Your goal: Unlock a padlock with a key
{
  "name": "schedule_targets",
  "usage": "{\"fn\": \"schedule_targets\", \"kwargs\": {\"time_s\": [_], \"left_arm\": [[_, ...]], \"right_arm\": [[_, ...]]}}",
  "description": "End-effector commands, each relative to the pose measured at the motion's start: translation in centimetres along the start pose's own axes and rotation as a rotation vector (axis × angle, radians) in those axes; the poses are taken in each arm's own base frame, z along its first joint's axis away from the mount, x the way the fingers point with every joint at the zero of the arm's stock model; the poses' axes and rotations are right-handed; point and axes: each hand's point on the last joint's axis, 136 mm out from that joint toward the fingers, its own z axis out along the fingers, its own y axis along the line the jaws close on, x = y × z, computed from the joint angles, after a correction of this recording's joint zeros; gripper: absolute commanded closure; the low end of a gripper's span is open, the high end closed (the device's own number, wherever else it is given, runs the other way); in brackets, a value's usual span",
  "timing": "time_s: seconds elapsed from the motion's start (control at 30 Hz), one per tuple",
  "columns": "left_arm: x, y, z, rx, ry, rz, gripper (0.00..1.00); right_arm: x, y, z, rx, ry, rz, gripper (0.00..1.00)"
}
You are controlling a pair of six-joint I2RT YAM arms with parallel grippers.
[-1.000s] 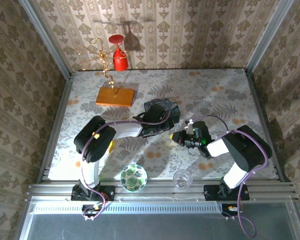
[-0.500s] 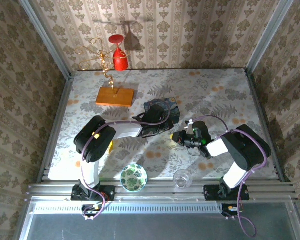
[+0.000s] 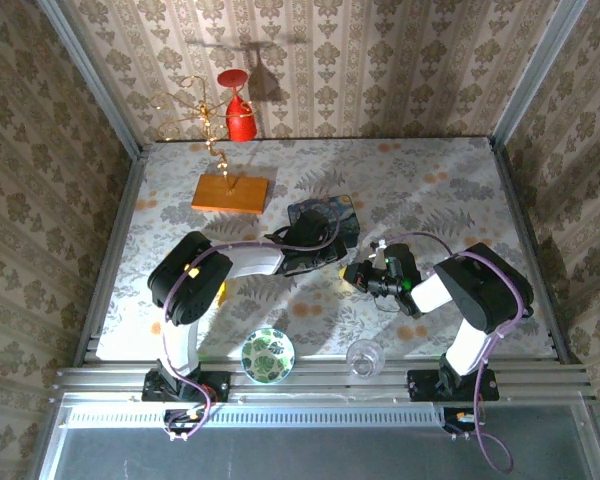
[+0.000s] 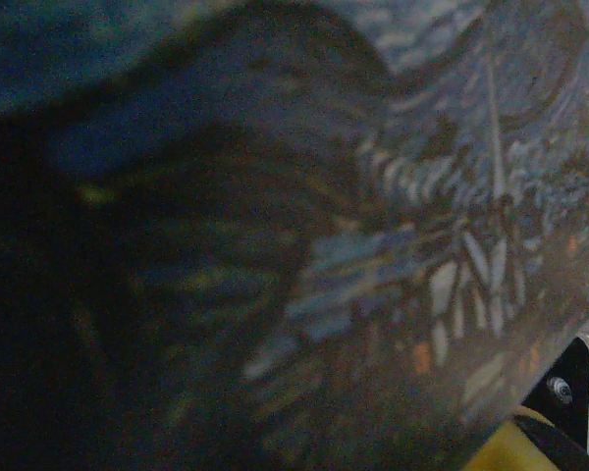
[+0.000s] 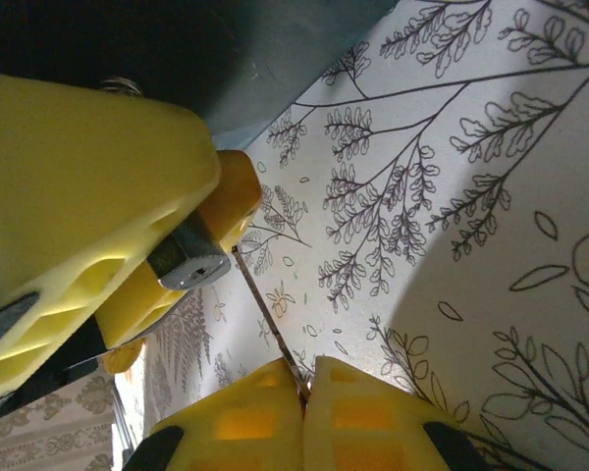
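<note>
In the right wrist view the padlock (image 5: 188, 261), small with a silvery bottom face and a dark body, is clamped between the left gripper's two yellow fingers (image 5: 88, 177). My right gripper (image 5: 305, 385) is shut on the key (image 5: 266, 314), a thin dark blade that slants up-left. The key's tip lies at the right edge of the padlock's bottom face, beside the keyhole. From above, the left gripper (image 3: 337, 262) and right gripper (image 3: 356, 276) meet at mid-table. The left wrist view is dark and blurred.
A blue tin (image 3: 332, 214) lies just behind the left gripper. A wooden slab with a gold wire tree (image 3: 230, 192) and a red vessel (image 3: 240, 120) stand at the back left. A patterned bowl (image 3: 268, 355) and a clear glass (image 3: 363, 357) sit near the front edge.
The right arm's elbow has drifted slightly left. Both grippers keep their holds, and nothing else has moved.
</note>
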Motion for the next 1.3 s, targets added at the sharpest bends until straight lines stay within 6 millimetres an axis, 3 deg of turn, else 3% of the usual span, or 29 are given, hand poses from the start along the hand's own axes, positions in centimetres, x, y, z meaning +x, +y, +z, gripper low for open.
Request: {"fn": "schedule_targets", "kwargs": {"time_s": [0.0,0.27,0.53,0.87,1.03,1.27], "left_arm": [[-0.7,-1.6,-1.0,0.059,-0.021,0.000,0.82],[-0.7,-1.3,-0.8,0.053,-0.026,-0.008,0.82],[-1.6,-2.4,-1.5,0.091,-0.066,0.011,0.82],[-0.6,-1.9,-1.0,0.129,-0.048,-0.001,0.82],[-0.4,-1.7,-0.8,0.134,-0.044,-0.005,0.82],[-0.6,-1.9,-0.9,0.136,-0.048,0.002,0.82]], "right_arm": [[-0.8,0.9,0.2,-0.049,-0.022,-0.005,1.00],[-0.5,0.5,0.0,-0.046,-0.019,-0.006,1.00],[0.6,-1.1,-0.7,-0.004,-0.012,0.007,1.00],[2.4,-0.3,-0.4,-0.121,0.078,-0.084,1.00],[2.2,-2.0,-0.4,-0.104,0.040,-0.056,1.00],[1.9,-2.8,-0.1,-0.079,0.027,-0.021,1.00]]}}
